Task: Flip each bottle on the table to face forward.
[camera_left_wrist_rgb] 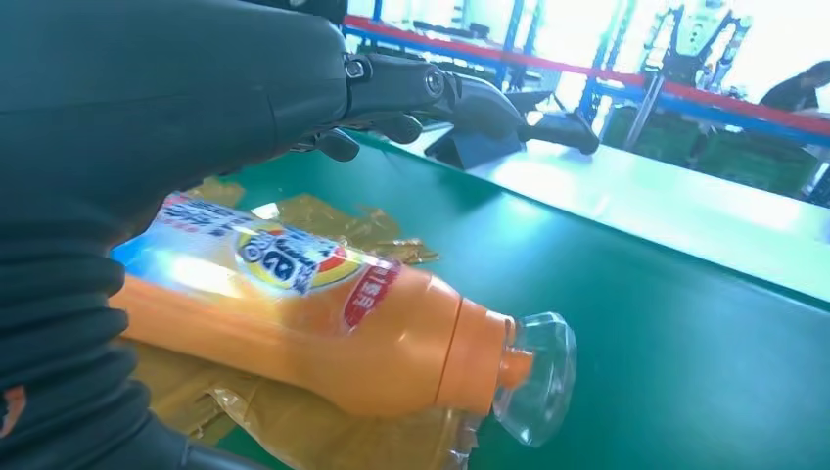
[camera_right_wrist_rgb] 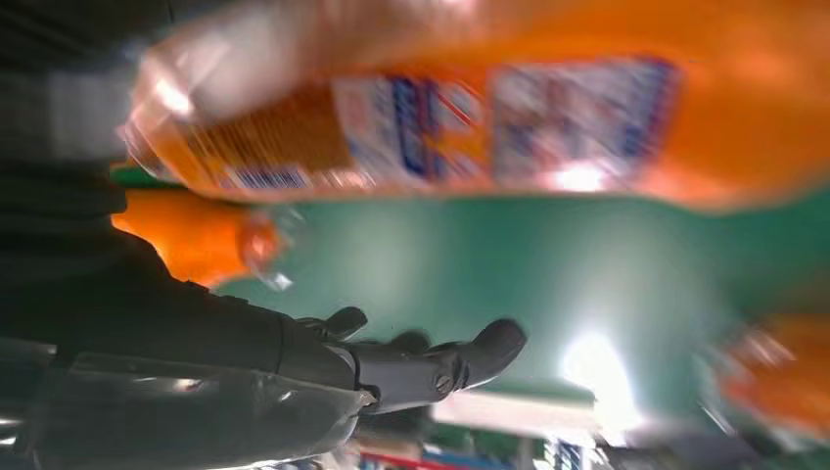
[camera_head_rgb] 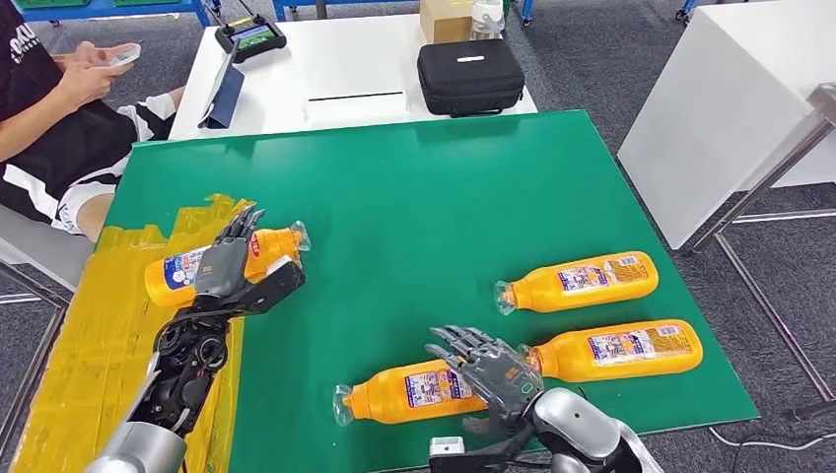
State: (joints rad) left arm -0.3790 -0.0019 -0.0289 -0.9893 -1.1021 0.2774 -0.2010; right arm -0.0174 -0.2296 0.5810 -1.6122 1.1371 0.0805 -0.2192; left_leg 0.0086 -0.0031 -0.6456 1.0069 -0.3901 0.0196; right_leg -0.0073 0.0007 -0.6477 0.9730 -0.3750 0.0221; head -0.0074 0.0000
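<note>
Several orange bottles lie on their sides on the green mat (camera_head_rgb: 414, 187). The left bottle (camera_head_rgb: 177, 271) rests on yellow tape, clear cap toward the table's middle; its coloured label (camera_left_wrist_rgb: 294, 259) faces up. My left hand (camera_head_rgb: 229, 264) lies over it with fingers (camera_left_wrist_rgb: 460, 93) stretched straight past it, not wrapped around. The near bottle (camera_head_rgb: 404, 392) lies with its cap to the left. My right hand (camera_head_rgb: 493, 372) hovers over its base end, fingers (camera_right_wrist_rgb: 440, 362) spread, with that bottle (camera_right_wrist_rgb: 470, 108) blurred close by the palm. Two more bottles (camera_head_rgb: 592, 280) (camera_head_rgb: 621, 350) lie at the right.
Yellow tape (camera_head_rgb: 99, 335) covers the mat's left edge. Behind the mat a white table (camera_head_rgb: 345, 69) carries a black case (camera_head_rgb: 470, 74), a tablet (camera_head_rgb: 225, 94) and a controller (camera_head_rgb: 251, 37). A seated person (camera_head_rgb: 49, 128) is at far left. Another white table (camera_head_rgb: 730, 99) stands at right.
</note>
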